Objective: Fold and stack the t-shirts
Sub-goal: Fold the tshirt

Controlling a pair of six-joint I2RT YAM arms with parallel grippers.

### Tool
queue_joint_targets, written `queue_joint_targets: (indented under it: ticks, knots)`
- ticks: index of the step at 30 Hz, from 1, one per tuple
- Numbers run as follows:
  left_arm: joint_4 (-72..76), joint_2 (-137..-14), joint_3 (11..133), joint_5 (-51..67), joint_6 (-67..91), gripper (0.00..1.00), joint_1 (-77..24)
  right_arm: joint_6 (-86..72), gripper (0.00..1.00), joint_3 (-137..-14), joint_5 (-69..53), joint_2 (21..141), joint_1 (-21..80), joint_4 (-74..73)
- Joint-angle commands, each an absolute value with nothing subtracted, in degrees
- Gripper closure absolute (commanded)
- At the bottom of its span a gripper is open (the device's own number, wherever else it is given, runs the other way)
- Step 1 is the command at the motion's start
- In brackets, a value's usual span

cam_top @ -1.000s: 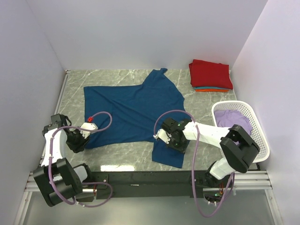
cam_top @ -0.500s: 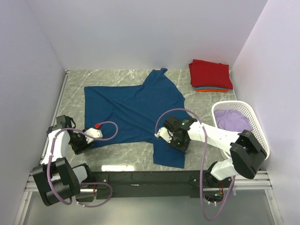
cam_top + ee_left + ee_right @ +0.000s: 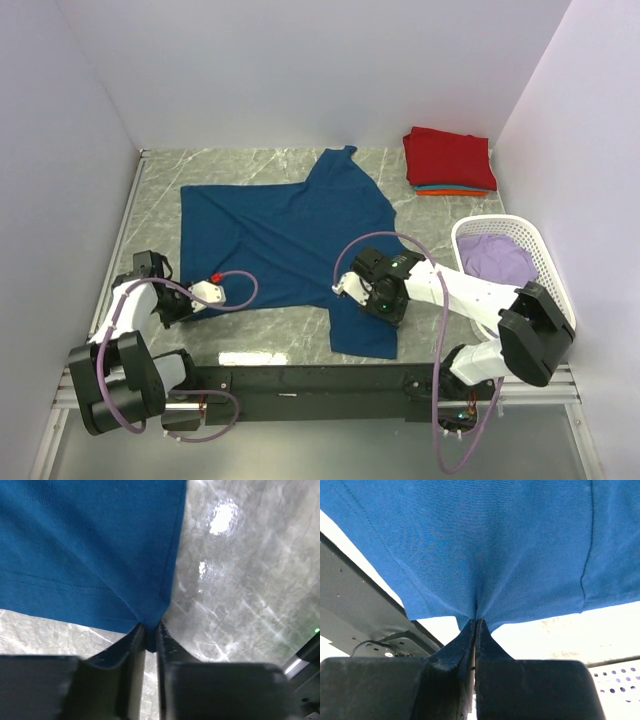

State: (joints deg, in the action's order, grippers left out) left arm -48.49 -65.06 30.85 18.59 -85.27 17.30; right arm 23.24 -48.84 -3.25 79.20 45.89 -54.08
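My left gripper [image 3: 151, 630] pinches the hem corner of the blue fabric t-shirt [image 3: 285, 225]; my right gripper [image 3: 476, 622] is clamped on a fold of it.

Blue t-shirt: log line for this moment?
left gripper shut on blue t-shirt corner | right gripper shut on blue t-shirt edge | folded stack far right

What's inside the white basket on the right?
A crumpled purple garment lies in the white basket, at its far end. Anything beneath it is covered, and the right arm hides part of the basket's near end.
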Motion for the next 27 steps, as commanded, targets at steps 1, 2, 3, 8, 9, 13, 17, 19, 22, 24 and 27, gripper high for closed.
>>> queue_joint_targets:
  ticks: [1, 2, 3, 8, 9, 13, 17, 19, 22, 24, 27]
  knots:
    - [-50.8, -64.0, 29.4, 17.4, -88.6, 0.87, 17.1, 23.1, 1.00, -51.0, -3.7, 75.9, 46.1, -56.7]
    - [-52.0, -62.7, 29.7, 17.8, -88.7, 0.91, 17.2, 23.1, 1.00, -51.2, -4.1, 75.5, 46.0, -57.1]
    - [-53.1, -62.1, 30.5, 18.1, -88.8, 0.93, 17.1, 23.0, 1.00, -51.2, -4.3, 75.1, 46.1, -57.4]
    - [-58.7, -59.5, 33.7, 19.6, -88.5, 0.99, 17.4, 23.2, 1.00, -51.6, -6.1, 71.1, 46.1, -59.6]
    - [-59.8, -59.5, 35.1, 19.9, -88.5, 0.99, 17.4, 23.2, 1.00, -51.7, -6.5, 70.3, 46.1, -59.8]
    - [-63.7, -60.4, 38.3, 20.3, -88.2, 0.99, 17.6, 23.3, 1.00, -51.9, -6.2, 69.4, 46.1, -60.3]
    - [-66.5, -61.6, 40.5, 20.0, -87.8, 0.99, 17.8, 24.5, 1.00, -54.0, -5.1, 68.6, 45.0, -61.4]
    - [-66.5, -62.0, 40.7, 19.8, -88.0, 0.99, 18.1, 25.4, 1.00, -56.0, -5.0, 68.7, 44.1, -62.0]
    - [-63.8, -62.0, 39.2, 19.9, -88.0, 0.94, 18.1, 26.6, 1.00, -57.9, -5.1, 69.2, 42.4, -62.8]
    - [-61.6, -61.3, 37.4, 20.5, -87.7, 0.87, 18.0, 27.1, 1.00, -58.8, -4.9, 69.9, 41.7, -63.1]
    - [-59.9, -60.3, 35.7, 20.7, -88.5, 0.59, 18.0, 27.5, 1.00, -59.6, -5.3, 70.3, 41.2, -63.5]
